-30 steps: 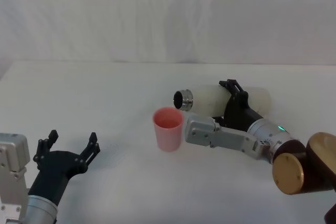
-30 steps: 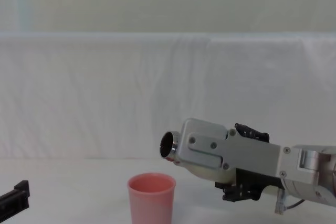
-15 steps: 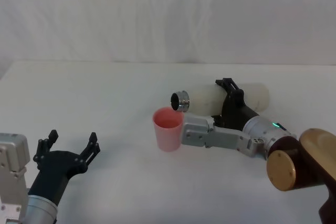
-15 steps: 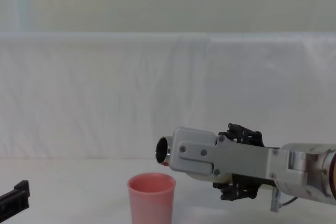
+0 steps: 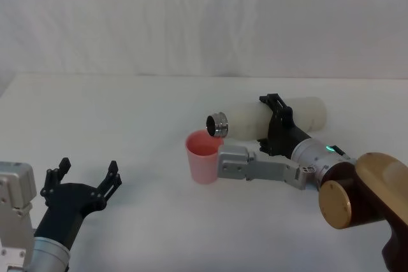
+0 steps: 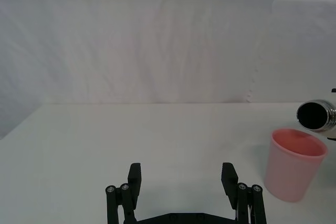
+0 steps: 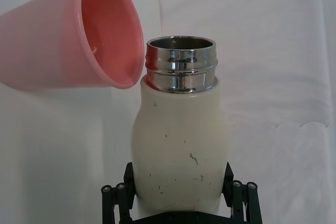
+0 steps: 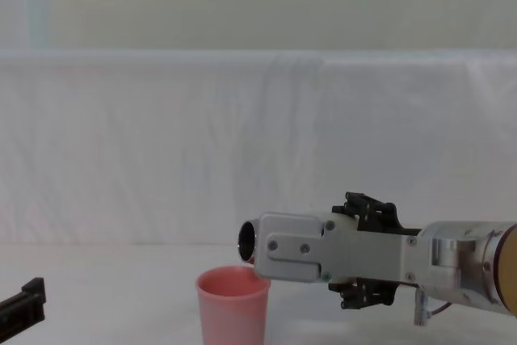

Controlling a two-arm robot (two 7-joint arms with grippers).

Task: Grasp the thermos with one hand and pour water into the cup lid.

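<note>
A white counter covered in smooth, matte cloth fills the foreground, its far edge running straight across the head view. Behind it hangs a white fabric backdrop with soft vertical creases. In the chest view a pale, plain wall rises above the backdrop's top edge, evenly lit.

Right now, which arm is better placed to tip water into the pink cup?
The right. Its claw already grips the thermos, tipped sideways with the steel mouth at the cup lid's rim. The left claw sits open, well off to the cup's left.
</note>
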